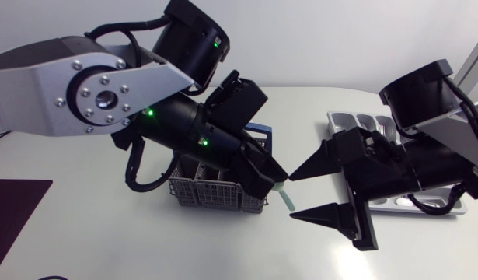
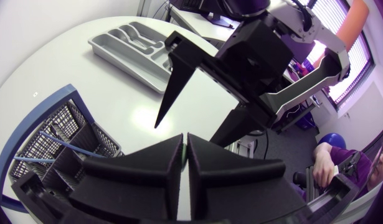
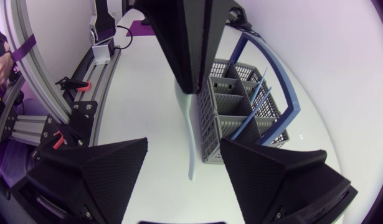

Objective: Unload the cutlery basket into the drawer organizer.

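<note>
Right beside the cutlery basket (image 1: 198, 191), at its corner nearest the drawer organizer (image 2: 105, 47), the left gripper (image 1: 274, 183) had its two fingers pressed together on a pale utensil (image 3: 189, 134). The thin piece hung down from the fingertips, clear of the basket wall; what kind of cutlery it was could not be told. The right gripper (image 1: 293, 197) faced it with fingers spread wide, one on each side of the utensil's lower end and touching nothing. It stood squarely between the left gripper and the organizer. In the head view the right arm's dark wrist lay over the organizer's middle, so only the far compartments and the near rim showed. The left arm's bulk likewise covered the rear of the basket. The basket's blue handle (image 3: 273, 73) arched above its grey mesh compartments, and slim blue pieces (image 2: 57, 140) leaned inside them. Both basket and organizer sat on the white table (image 1: 145, 241), well apart.
</note>
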Action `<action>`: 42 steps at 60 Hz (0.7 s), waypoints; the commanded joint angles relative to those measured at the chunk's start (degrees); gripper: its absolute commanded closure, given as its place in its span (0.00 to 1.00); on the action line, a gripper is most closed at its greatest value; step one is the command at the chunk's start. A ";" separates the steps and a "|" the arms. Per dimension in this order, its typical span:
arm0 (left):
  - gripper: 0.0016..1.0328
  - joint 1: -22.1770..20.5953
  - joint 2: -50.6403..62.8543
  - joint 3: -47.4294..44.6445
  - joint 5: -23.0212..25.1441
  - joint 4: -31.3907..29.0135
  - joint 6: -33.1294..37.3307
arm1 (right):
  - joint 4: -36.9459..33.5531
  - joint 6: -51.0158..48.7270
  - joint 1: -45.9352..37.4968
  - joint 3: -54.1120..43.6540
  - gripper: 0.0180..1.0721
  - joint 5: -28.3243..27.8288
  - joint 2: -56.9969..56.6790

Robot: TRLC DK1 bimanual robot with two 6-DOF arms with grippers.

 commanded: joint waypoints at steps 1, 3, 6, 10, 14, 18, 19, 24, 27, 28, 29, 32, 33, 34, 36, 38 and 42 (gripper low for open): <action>0.95 -0.45 1.20 2.02 1.05 -0.35 0.85 | 2.01 1.77 0.83 -2.29 0.37 0.05 0.97; 0.95 -0.54 1.38 2.11 1.14 -0.43 0.85 | 2.62 1.59 0.83 -2.47 0.43 0.05 0.97; 0.95 -0.63 1.64 2.20 1.23 -0.43 0.94 | 3.33 1.41 0.83 -2.91 0.52 -0.21 0.97; 0.95 -0.80 1.91 2.20 1.23 -0.43 0.94 | 4.47 1.24 0.83 -3.52 0.63 -0.21 0.79; 0.95 -0.80 1.91 2.20 1.67 -0.52 0.94 | 5.35 0.98 0.83 -3.96 0.76 -0.39 0.71; 0.95 -0.71 1.91 2.11 2.20 -0.61 0.94 | 5.61 0.71 0.83 -4.23 0.78 -0.47 0.71; 0.95 -0.71 1.91 2.20 2.29 -0.61 0.94 | 5.70 0.71 0.83 -4.32 0.78 -0.47 0.79; 0.95 -0.54 1.91 2.20 2.37 -0.61 0.85 | 5.70 0.62 1.19 -4.23 0.80 -0.65 1.06; 0.95 -0.45 1.91 2.20 2.64 -0.70 0.85 | 5.96 0.62 1.36 -4.32 0.81 -0.74 1.23; 0.95 -0.45 1.91 2.20 2.64 -0.70 0.85 | 5.96 0.71 1.54 -4.32 0.81 -0.74 1.32; 0.95 -0.45 1.91 2.20 2.64 -0.70 0.85 | 5.96 0.71 1.62 -4.32 0.81 -0.74 1.41; 0.95 -0.45 1.91 2.20 2.64 -0.70 0.85 | 5.88 0.89 1.62 -4.23 0.83 -0.74 1.59; 0.95 -0.45 1.91 2.20 2.64 -0.70 0.85 | 5.88 0.98 1.71 -4.23 0.84 -0.91 1.67; 0.95 -0.45 1.82 2.11 2.72 -0.78 0.85 | 5.88 0.98 1.71 -4.23 0.84 -0.91 1.59; 0.95 -0.45 1.82 2.11 2.72 -0.78 0.85 | 5.96 0.98 1.71 -4.32 0.84 -0.91 1.67; 0.95 -0.45 1.82 2.02 2.72 -0.78 0.85 | 6.40 1.15 1.80 -4.49 0.85 -0.91 1.67; 0.95 -0.45 1.82 1.93 2.72 -0.78 0.85 | 6.40 1.41 1.80 -4.49 0.87 -0.91 2.11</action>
